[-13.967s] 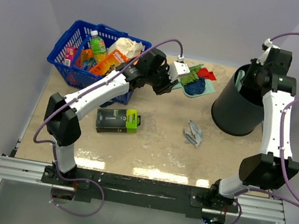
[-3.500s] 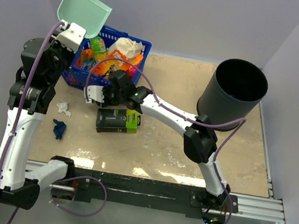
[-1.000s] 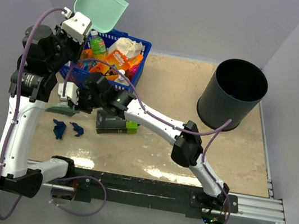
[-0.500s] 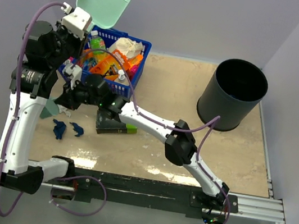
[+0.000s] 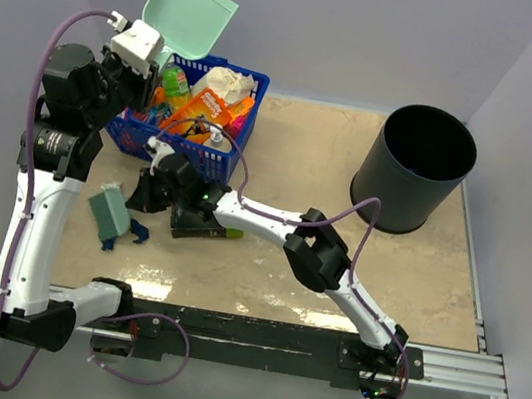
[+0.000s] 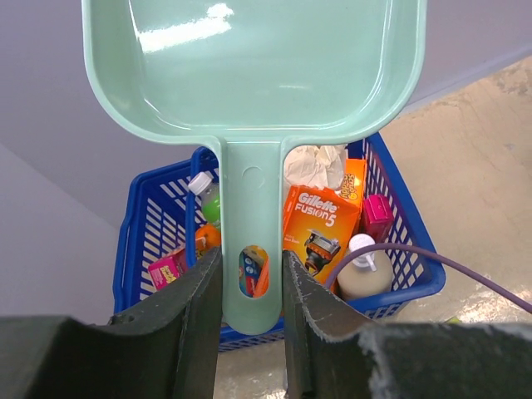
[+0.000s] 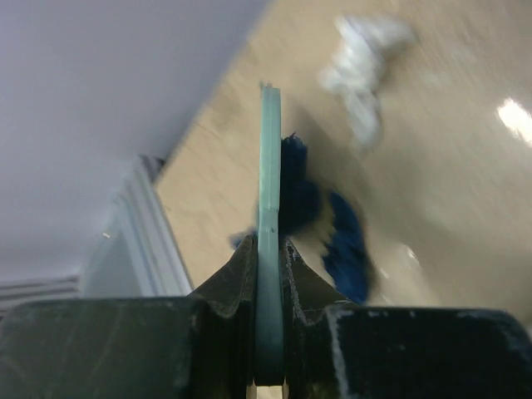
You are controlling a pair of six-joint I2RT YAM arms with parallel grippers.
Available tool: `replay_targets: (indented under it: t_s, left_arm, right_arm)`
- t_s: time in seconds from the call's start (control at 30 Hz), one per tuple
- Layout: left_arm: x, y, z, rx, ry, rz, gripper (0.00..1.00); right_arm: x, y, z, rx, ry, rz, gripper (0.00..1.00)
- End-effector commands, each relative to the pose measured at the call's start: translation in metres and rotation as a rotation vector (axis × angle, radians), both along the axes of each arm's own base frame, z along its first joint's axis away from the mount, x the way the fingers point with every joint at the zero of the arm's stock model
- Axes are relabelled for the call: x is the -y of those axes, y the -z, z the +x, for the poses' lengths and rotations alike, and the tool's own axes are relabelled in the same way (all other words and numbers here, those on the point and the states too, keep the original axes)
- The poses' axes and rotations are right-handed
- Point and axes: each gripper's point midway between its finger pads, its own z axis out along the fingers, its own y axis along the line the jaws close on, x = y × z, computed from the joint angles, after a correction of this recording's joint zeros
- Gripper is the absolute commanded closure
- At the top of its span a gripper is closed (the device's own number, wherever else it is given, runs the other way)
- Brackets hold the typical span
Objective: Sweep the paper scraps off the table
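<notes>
Over the last half second the teal brush (image 5: 109,213) has swung away from the blue basket (image 5: 195,138) toward the near edge of the desk (image 5: 292,163). It now sits right against the dark blue paper scraps (image 5: 137,232), which lie in front of the basket's left corner. The right fingers (image 7: 241,278) are pressed tight on the brush, seen edge-on from the wrist with the blue wads just behind it. A whitish scrap (image 7: 362,62) lies a little farther along the desk; from overhead its place by the basket cannot be told. The dustpan (image 5: 190,10) has drifted slightly sideways but hangs high above the basket's back rim, its handle pinched between the left fingers (image 6: 191,307), and its tray looks empty. That suggests the scraps are being herded together on the bare desk, with nothing yet low enough to catch them; the pan would need to come down in front of the basket first. Inside the basket an orange carton (image 6: 320,229) reads "Gillette FUSION5". The green-and-black box (image 5: 209,226) in front of the basket is mostly hidden by the right arm, and its print is too small to read.
</notes>
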Motion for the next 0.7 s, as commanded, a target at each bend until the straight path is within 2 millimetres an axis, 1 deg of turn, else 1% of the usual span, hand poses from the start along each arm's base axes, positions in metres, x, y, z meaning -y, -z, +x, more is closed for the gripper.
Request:
replay_targets:
  t_s: [0.0, 0.03, 0.07, 0.1, 0.13, 0.17, 0.2, 0.27, 0.3, 0.33, 0.37, 0.4, 0.43, 0.47, 0.5, 0.53, 0.57, 0.6, 0.63, 0.67]
  left_arm:
    - [0.005, -0.014, -0.004, 0.060, 0.031, -0.032, 1.00]
    - [0.007, -0.015, -0.003, 0.065, 0.038, -0.033, 1.00]
    - [0.008, -0.016, -0.003, 0.071, 0.046, -0.035, 1.00]
    - [0.010, -0.014, -0.001, 0.065, 0.058, -0.039, 1.00]
    - [0.012, -0.013, 0.001, 0.067, 0.064, -0.040, 1.00]
    - [0.013, -0.013, 0.003, 0.067, 0.071, -0.043, 1.00]
    - [0.016, -0.012, 0.004, 0.062, 0.086, -0.050, 1.00]
    - [0.020, -0.008, 0.009, 0.053, 0.104, -0.059, 1.00]
    - [0.023, -0.006, 0.010, 0.044, 0.119, -0.069, 1.00]
    - [0.025, -0.004, 0.015, 0.039, 0.127, -0.075, 1.00]
    - [0.027, -0.002, 0.017, 0.034, 0.134, -0.080, 1.00]
    - [0.030, -0.002, 0.017, 0.031, 0.146, -0.092, 1.00]
    - [0.031, -0.002, 0.021, 0.031, 0.151, -0.097, 1.00]
    - [0.032, -0.002, 0.022, 0.029, 0.155, -0.104, 1.00]
    - [0.034, -0.005, 0.023, 0.033, 0.158, -0.118, 1.00]
    - [0.034, -0.005, 0.025, 0.031, 0.159, -0.124, 1.00]
    - [0.035, -0.006, 0.026, 0.029, 0.160, -0.129, 1.00]
    - [0.036, -0.010, 0.025, 0.034, 0.162, -0.138, 1.00]
    - [0.036, -0.011, 0.026, 0.037, 0.160, -0.141, 1.00]
    - [0.035, -0.012, 0.026, 0.038, 0.160, -0.141, 1.00]
  right_arm:
    - [0.031, -0.024, -0.006, -0.047, 0.024, -0.019, 1.00]
    - [0.037, -0.021, -0.008, -0.036, 0.009, -0.039, 1.00]
    - [0.045, -0.034, -0.008, -0.027, 0.003, -0.026, 1.00]
    - [0.057, -0.017, -0.012, -0.050, -0.002, -0.066, 1.00]
    - [0.066, -0.016, -0.012, -0.050, -0.001, -0.083, 1.00]
    - [0.076, -0.024, -0.009, -0.041, 0.014, -0.083, 1.00]
    - [0.091, -0.007, -0.013, -0.060, 0.019, -0.128, 1.00]
    - [0.107, 0.000, -0.012, -0.046, 0.024, -0.152, 1.00]
    - [0.121, 0.003, -0.019, -0.041, 0.019, -0.170, 1.00]
    - [0.124, 0.001, -0.020, -0.005, -0.001, -0.161, 1.00]
    - [0.131, 0.006, -0.029, -0.001, -0.044, -0.168, 1.00]
    - [0.129, -0.015, -0.033, 0.045, -0.082, -0.115, 1.00]
    - [0.124, -0.032, -0.036, 0.133, -0.141, -0.057, 1.00]
    - [0.120, -0.049, -0.050, 0.167, -0.244, 0.000, 1.00]
    - [0.118, -0.065, -0.055, 0.216, -0.289, 0.034, 1.00]
    - [0.116, -0.076, -0.058, 0.282, -0.343, 0.058, 1.00]
    - [0.112, -0.098, -0.058, 0.338, -0.373, 0.097, 1.00]
    - [0.111, -0.109, -0.063, 0.377, -0.422, 0.118, 1.00]
    - [0.112, -0.113, -0.062, 0.457, -0.461, 0.106, 1.00]
    - [0.108, -0.133, -0.059, 0.525, -0.480, 0.129, 1.00]
